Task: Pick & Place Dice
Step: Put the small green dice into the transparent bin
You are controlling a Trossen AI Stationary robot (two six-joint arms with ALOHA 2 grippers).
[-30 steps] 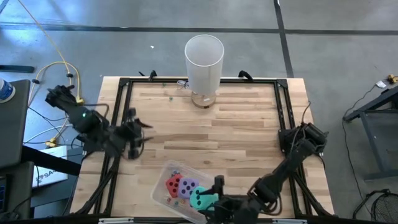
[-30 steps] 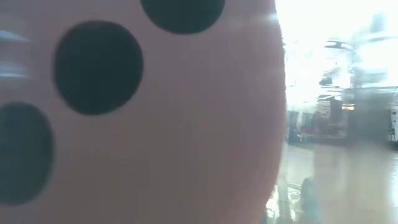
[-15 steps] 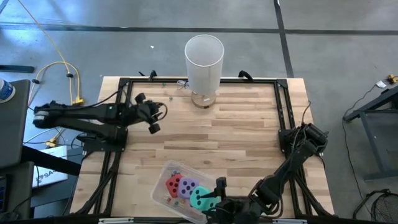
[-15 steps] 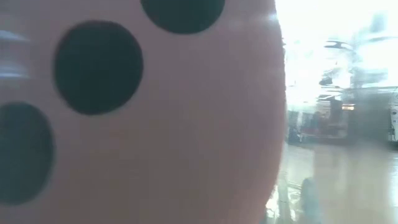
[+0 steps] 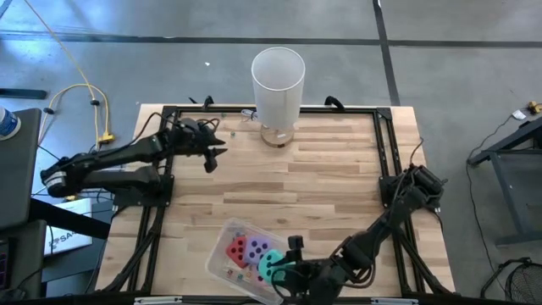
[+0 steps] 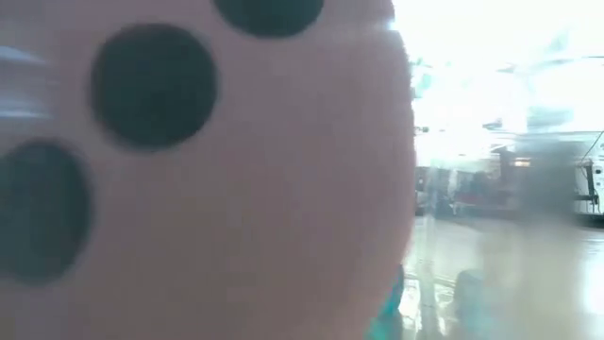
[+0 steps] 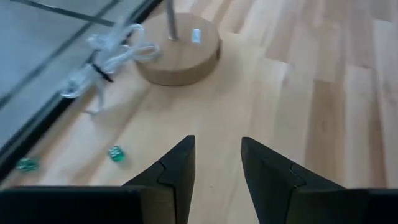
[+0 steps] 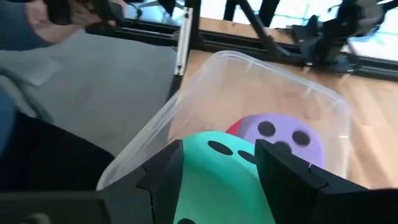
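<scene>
A clear plastic box [image 5: 222,254] sits near the table's front edge with a red die [image 5: 235,250], a purple die [image 5: 257,252] and a teal die [image 5: 271,264] in it. My right gripper [image 5: 284,269] comes from the right and is shut on the teal die [image 8: 217,174]; the purple die [image 8: 283,140] lies just beyond it. The pink die [image 6: 208,189] fills the low view, and teal [image 6: 385,319] shows at its lower edge. My left gripper [image 5: 212,155] is open and holds nothing, over the far left of the table [image 7: 214,155]. My right gripper has the teal die's two opposite sides [image 8: 189,163] between its two fingers [image 8: 163,180]; the die fills the gap between them. The fingers slant down from the table's near right side. Whether the die rests on the box's floor, I cannot tell.
A tall white tube [image 5: 278,80] stands on a round wooden base [image 7: 180,56] at the far edge, with a white cord [image 7: 106,59] beside it. Tiny green beads [image 7: 116,154] lie on the wood near my left gripper. A person's hand [image 8: 53,18] shows beyond the table.
My left arm has swung out from the table's left edge toward the far edge and the tube's base, stretching out and sinking. The right gripper has barely shifted. In the low view the pink die has slid slightly to the left.
</scene>
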